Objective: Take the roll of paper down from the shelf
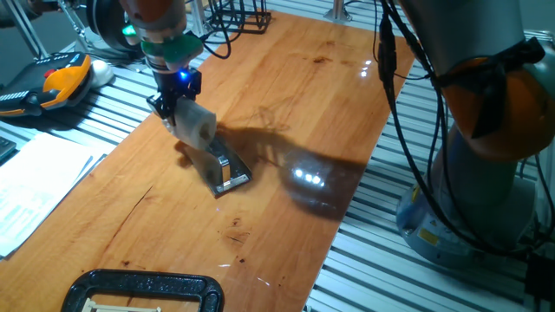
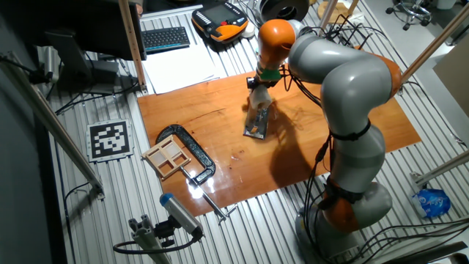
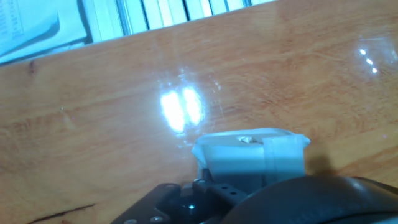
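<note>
The gripper (image 1: 179,111) is clamped on the roll (image 1: 198,126), held clear above the shelf (image 1: 227,171), which lies at about 5 o'clock, its long axis running that way.

Wooden board (image 1: 286,113) lies across the slatted table (image 2: 95,213); black clamp (image 2: 192,155) near its edge, paper sheets (image 1: 39,186) alongside, keyboard (image 2: 165,38) and orange pendant (image 1: 65,78) behind
</note>
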Controlling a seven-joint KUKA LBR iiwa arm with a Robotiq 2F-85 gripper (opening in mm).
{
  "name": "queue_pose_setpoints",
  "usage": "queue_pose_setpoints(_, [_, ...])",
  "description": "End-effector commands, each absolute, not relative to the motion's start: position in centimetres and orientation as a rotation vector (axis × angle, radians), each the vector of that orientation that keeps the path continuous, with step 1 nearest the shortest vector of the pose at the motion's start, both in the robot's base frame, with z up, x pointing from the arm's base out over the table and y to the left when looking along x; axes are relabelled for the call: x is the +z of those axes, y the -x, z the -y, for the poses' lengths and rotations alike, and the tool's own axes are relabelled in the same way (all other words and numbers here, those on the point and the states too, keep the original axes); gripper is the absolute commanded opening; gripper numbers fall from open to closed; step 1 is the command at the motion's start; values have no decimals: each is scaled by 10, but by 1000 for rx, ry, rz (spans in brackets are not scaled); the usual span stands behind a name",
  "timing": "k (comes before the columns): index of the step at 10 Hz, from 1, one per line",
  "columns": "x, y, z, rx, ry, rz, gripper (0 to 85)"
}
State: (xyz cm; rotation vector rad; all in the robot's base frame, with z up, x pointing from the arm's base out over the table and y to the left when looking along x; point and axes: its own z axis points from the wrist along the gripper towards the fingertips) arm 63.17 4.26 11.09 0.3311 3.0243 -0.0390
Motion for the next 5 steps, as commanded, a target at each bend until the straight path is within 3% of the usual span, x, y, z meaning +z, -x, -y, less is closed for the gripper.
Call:
queue_pose_setpoints(1, [111,-635,-38,-35,-331,-3015,0])
queue_pose_setpoints(5, [111,-644,-14,-45,-248,-3013,0])
